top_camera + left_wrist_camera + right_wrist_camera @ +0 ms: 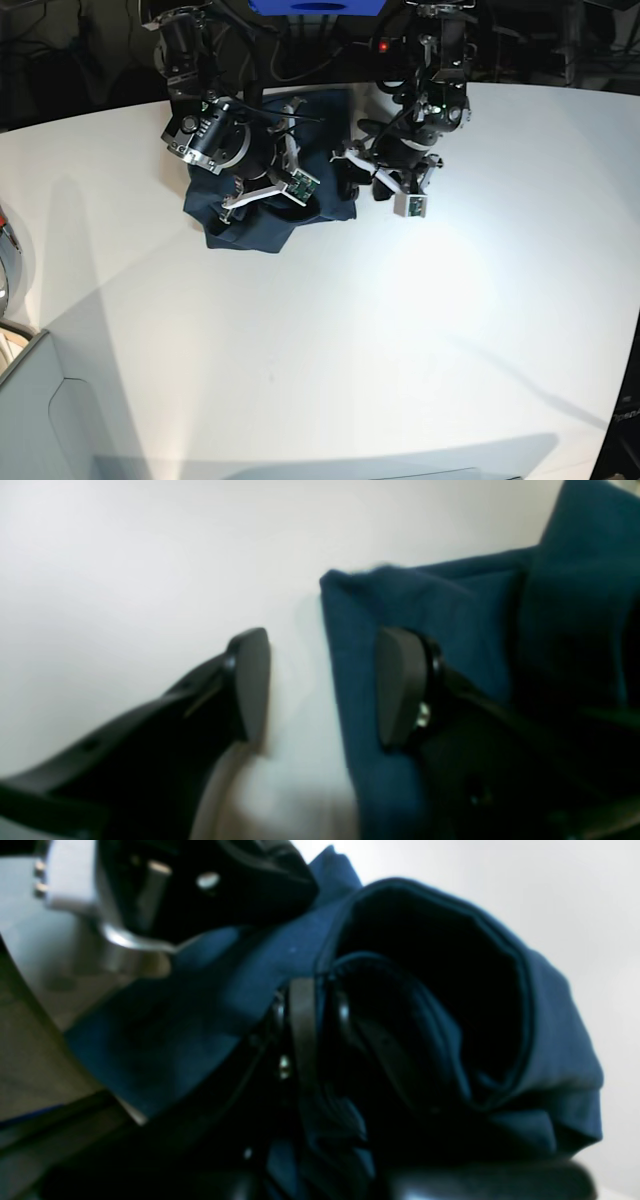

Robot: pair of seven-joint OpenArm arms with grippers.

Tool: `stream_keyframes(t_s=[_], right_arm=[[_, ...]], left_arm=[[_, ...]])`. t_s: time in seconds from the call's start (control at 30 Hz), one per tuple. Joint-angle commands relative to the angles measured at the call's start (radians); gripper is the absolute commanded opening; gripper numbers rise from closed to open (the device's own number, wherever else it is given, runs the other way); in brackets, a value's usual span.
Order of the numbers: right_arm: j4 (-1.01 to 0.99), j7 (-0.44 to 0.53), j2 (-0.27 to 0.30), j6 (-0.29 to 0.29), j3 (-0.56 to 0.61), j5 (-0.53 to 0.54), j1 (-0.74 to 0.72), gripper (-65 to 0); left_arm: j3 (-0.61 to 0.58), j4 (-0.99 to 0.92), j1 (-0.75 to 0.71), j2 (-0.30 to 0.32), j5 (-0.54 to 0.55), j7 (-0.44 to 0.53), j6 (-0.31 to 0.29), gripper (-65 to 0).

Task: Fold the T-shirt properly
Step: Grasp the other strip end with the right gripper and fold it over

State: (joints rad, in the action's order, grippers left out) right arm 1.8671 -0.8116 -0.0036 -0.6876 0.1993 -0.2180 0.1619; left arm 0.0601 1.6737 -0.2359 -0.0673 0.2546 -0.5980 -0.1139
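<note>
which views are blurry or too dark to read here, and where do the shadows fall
Left wrist view: soft, blurred; open left gripper beside the dark navy cotton T-shirt. Right wrist view: underexposed, folds merge into black around the shut right gripper. Base view: sharp, arm shadows stretching across the white table.

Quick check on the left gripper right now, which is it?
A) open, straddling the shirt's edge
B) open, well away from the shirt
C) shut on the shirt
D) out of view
A: in the left wrist view the left gripper stands open, one finger over the white table and the other over the T-shirt, whose edge runs between them.
</note>
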Motion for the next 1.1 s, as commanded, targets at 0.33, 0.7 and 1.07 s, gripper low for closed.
stream_keyframes(t_s=[0.33, 0.7, 1.07], right_arm=[[0.044, 0.018, 0.021, -0.011, 0.101, 0.015, 0.003, -37.3], [0.214, 0.011, 0.030, -0.011, -0.079, 0.015, 0.017, -25.2], [0.207, 0.010, 0.069, -0.011, -0.217, 0.016, 0.040, -25.4]], left_arm=[[0.234, 0.279, -0.121, -0.001, 0.009, 0.023, -0.014, -31.9], [0.395, 0.265, -0.121, -0.009, 0.009, 0.023, -0.014, -31.9], [0.409, 0.265, -0.116, -0.006, 0.009, 0.023, -0.016, -31.9]])
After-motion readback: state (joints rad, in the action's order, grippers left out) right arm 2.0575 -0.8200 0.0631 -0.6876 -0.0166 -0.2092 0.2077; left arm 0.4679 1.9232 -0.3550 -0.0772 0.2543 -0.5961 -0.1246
